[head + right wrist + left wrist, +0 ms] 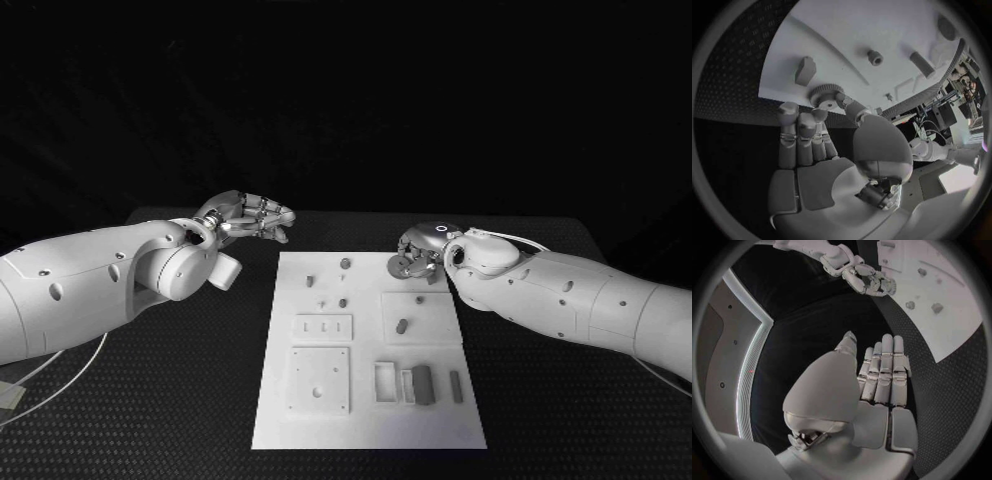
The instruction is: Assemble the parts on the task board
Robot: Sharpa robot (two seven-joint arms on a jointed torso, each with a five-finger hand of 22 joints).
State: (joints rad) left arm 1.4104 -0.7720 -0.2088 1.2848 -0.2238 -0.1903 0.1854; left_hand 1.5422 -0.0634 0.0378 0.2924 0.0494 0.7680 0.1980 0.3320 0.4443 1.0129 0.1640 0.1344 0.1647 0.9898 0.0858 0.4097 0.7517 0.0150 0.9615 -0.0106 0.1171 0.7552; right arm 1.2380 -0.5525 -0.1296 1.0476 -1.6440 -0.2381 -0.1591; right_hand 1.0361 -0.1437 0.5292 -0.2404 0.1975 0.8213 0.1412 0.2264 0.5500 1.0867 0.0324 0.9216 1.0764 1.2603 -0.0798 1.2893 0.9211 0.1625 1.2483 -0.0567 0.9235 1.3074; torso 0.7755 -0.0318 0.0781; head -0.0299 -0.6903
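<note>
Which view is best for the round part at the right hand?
Right wrist view: the round ridged part sits at the right hand's fingertips, unobstructed, on the task board. Head view shows it small and partly hidden. Left wrist view shows that hand far off; the part is indistinct.

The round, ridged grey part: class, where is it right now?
The round ridged part is between the right hand's part-open fingers, not yet gripped, on the task board's far right corner.

So the white task board (368, 420) sits mid-table with small grey parts (404, 325) scattered on it. The right hand (418, 255) is over the board's far right corner, its fingers part open around a round grey part (400, 266). The left hand (253, 218) hangs off the far left corner, fingers curled.
</note>
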